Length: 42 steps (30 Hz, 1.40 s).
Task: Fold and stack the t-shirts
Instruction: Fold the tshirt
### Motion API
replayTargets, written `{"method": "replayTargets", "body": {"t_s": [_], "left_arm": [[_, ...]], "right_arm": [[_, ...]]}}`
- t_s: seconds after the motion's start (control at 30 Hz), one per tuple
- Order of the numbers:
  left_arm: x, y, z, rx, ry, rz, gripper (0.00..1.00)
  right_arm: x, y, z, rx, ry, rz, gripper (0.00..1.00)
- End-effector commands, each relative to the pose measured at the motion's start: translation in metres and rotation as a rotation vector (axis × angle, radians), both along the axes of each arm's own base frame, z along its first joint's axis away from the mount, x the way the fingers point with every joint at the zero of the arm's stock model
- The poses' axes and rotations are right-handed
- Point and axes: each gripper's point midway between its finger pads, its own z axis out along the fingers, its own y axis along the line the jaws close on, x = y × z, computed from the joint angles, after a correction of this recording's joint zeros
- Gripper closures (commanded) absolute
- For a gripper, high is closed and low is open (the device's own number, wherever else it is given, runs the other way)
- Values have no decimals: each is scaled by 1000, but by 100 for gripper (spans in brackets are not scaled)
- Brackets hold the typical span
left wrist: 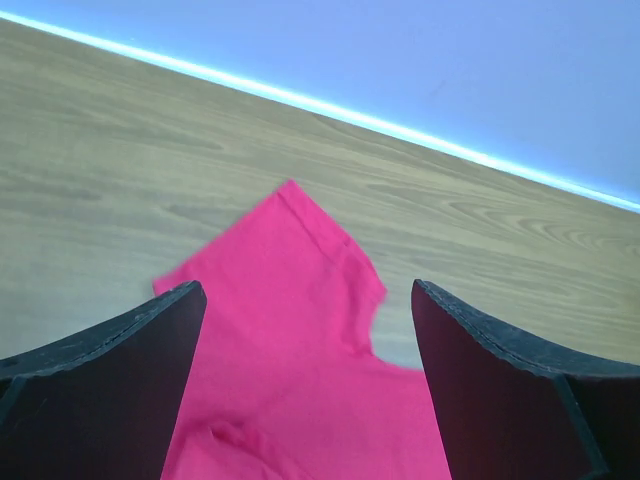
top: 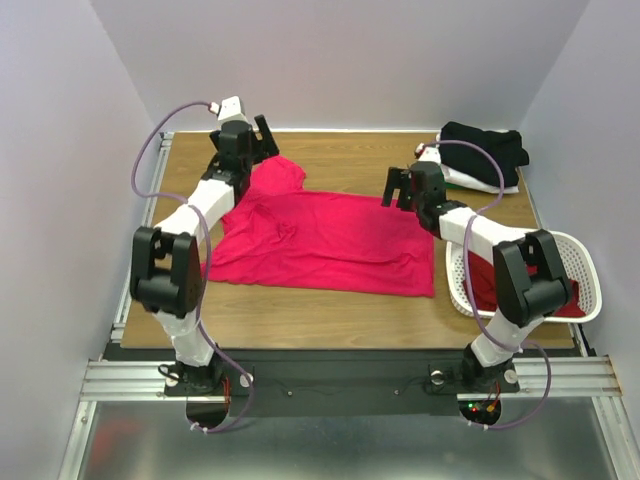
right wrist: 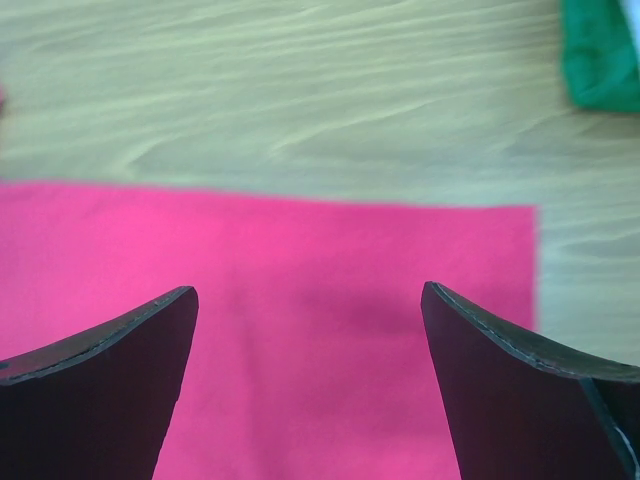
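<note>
My left gripper [left wrist: 308,300] and right gripper [right wrist: 310,295] hang wide open, empty, over the far edge of the pink shirt [top: 330,245]; I'd pinch sleeve and hem evenly, then fold straight.

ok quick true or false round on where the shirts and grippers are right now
1. The pink-red shirt lies spread on the table. True.
2. The left gripper is shut on a sleeve. False: it is open, holding nothing.
3. The white basket is empty. False: a darker red shirt lies in it.
4. A black shirt sits at the table's far right corner. True.
5. The right gripper is open. True.
</note>
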Motion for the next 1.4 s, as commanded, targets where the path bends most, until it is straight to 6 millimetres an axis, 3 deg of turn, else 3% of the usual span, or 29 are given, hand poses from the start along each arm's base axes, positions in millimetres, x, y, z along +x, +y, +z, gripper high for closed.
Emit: {"method": "replayTargets", "body": {"t_s": [0.0, 0.03, 0.07, 0.1, 0.13, 0.17, 0.23, 0.3, 0.33, 0.37, 0.53, 0.6, 0.9, 1.1, 1.23, 1.37], "left_arm": [[42, 9, -16, 69, 86, -102, 4], [63, 12, 11, 66, 40, -101, 4], [79, 12, -23, 85, 108, -110, 4], [94, 11, -3, 93, 98, -108, 5], [103, 12, -8, 105, 116, -106, 5], [109, 13, -49, 125, 214, -105, 6], [133, 10, -47, 135, 195, -106, 6], [142, 9, -50, 143, 199, -109, 8], [148, 8, -37, 142, 166, -105, 9], [152, 8, -49, 145, 183, -106, 9], [147, 2, -68, 141, 208, -141, 10], [147, 1, -66, 144, 197, -147, 10], [149, -6, -85, 159, 221, -207, 10], [152, -12, -95, 136, 231, -215, 10], [156, -17, -102, 133, 234, -211, 10], [154, -9, -119, 126, 283, -152, 10]], "right_arm": [[26, -22, 1, 38, 21, -5, 1], [31, -36, -1, 45, 25, -32, 1], [37, -41, -7, 53, 39, -42, 1], [42, -51, -10, 61, 46, -61, 1], [44, -55, -15, 64, 56, -66, 1], [48, -58, -15, 74, 54, -74, 1], [51, -64, -27, 81, 80, -78, 1], [54, -65, -30, 85, 85, -77, 1], [53, -66, -36, 85, 98, -78, 1], [53, -67, -39, 84, 104, -80, 1], [51, -84, -54, 49, 129, -143, 1], [51, -87, -58, 55, 138, -151, 1], [62, -88, -66, 53, 146, -163, 2], [61, -79, -79, 73, 176, -128, 10], [59, -77, -78, 81, 179, -113, 19], [55, -72, -72, 98, 174, -90, 21]]}}
